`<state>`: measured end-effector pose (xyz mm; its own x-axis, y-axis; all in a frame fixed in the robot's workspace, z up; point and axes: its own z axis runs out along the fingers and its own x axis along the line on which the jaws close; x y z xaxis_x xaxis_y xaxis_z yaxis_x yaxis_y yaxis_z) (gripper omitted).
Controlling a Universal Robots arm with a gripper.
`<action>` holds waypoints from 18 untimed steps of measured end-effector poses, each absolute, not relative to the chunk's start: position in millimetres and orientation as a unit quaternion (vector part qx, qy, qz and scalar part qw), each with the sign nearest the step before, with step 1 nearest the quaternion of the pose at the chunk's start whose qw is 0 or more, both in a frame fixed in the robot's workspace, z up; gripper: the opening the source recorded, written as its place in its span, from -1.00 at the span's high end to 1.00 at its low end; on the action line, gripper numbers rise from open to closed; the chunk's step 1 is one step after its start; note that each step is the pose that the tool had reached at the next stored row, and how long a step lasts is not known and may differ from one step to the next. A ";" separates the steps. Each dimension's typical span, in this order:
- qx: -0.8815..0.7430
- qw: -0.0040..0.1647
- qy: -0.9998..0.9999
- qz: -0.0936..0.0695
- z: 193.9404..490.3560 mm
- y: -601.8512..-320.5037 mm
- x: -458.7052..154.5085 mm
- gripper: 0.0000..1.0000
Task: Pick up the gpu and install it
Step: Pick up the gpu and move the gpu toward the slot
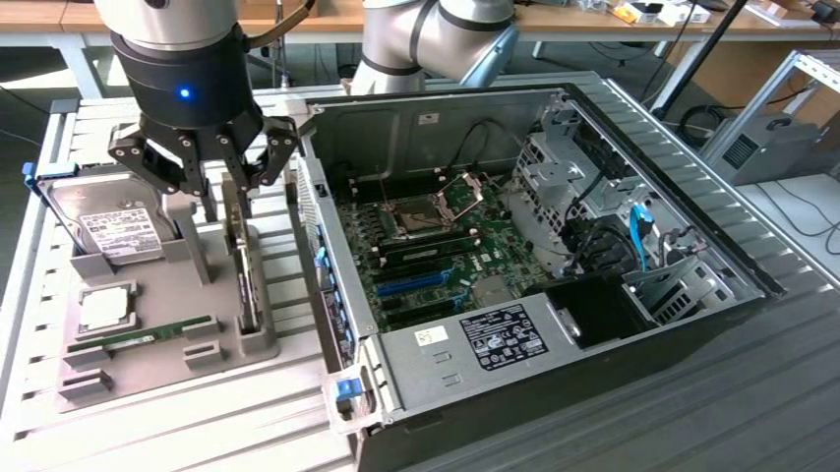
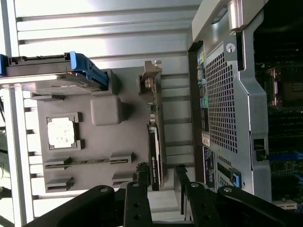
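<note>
The gpu (image 1: 244, 275) is a thin dark card standing on edge in a slot of the grey parts holder (image 1: 145, 369), at the exterior view's left. In the wrist view the gpu (image 2: 154, 142) runs away from the fingers, with its silver bracket (image 2: 151, 75) at the far end. My gripper (image 1: 223, 202) hangs just over the card's upper edge. In the wrist view the gripper (image 2: 162, 174) is open, one black finger on each side of the card's near end, with a visible gap on one side.
The open computer case (image 1: 656, 324) lies right of the holder, its motherboard (image 1: 434, 246) and blue slot (image 1: 413, 283) exposed. On the holder (image 2: 104, 142) rest a hard drive (image 1: 118, 231), a CPU (image 1: 105, 307) and a green RAM stick (image 1: 138, 336). The case's perforated wall (image 2: 220, 104) stands close beside the card.
</note>
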<state>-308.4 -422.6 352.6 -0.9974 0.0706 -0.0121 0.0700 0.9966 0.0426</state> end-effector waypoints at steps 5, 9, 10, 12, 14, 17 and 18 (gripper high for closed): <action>0.013 0.006 1.000 0.021 352.4 -422.6 -308.4 0.28; 0.011 0.006 1.000 0.021 352.5 -422.6 -308.4 0.28; 0.011 0.006 1.000 0.021 352.5 -422.6 -308.4 0.28; 0.011 0.006 1.000 0.021 352.4 -422.6 -310.1 0.28; 0.011 0.006 1.000 0.021 352.0 -422.6 -310.9 0.28; 0.011 0.006 1.000 0.021 348.9 -422.6 -311.1 0.28; 0.011 0.006 1.000 0.021 346.7 -422.6 -311.1 0.28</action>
